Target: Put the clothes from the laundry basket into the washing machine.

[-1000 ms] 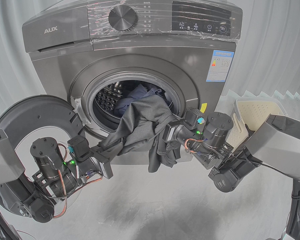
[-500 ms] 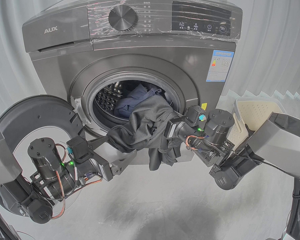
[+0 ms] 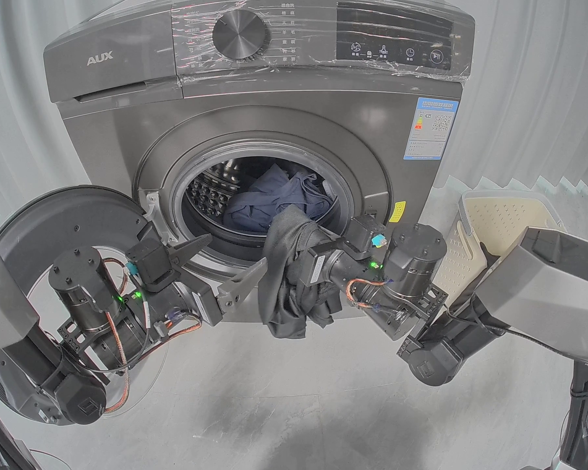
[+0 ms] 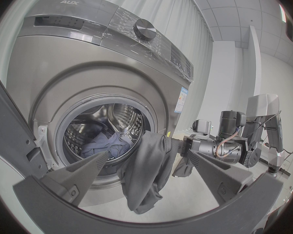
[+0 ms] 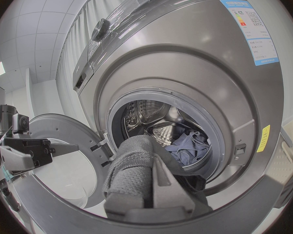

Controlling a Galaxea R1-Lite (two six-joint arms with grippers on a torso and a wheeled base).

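While my right claw (image 3: 298,250) is clenching the dark grey garment (image 3: 282,288), the cloth is draping over its fingers (image 5: 167,186) and hiding most of them. The garment is hanging in a bunch from the claw, outside the machine, just in front of the door opening (image 3: 171,197) at about 5 o'clock on its rim. Its lower end is dangling free above the floor (image 3: 274,393). I cannot tell whether the cloth is touching the rim.

My left claw (image 3: 219,266) is sitting released and gripping nothing, fingers (image 3: 191,246) spread wide. It is at about 8 o'clock of the opening and just at 9 o'clock of the hanging garment, not touching it.

Going outward, the washing machine (image 3: 255,112) is standing at 12 o'clock of both claws. Its round door (image 3: 65,223) is standing swung open at 9 o'clock of the opening. Blue clothes (image 3: 274,197) are lying inside the drum (image 3: 209,190), piled toward its 6 o'clock, behind the grey garment.

The laundry basket (image 3: 503,220), pale and perforated, is standing on the floor at 3 o'clock of the machine, behind my right arm, which is hiding part of its inside. Clear plastic film (image 3: 320,34) is covering the control panel (image 3: 392,40) and dial (image 3: 240,34) at 12 o'clock of the opening.
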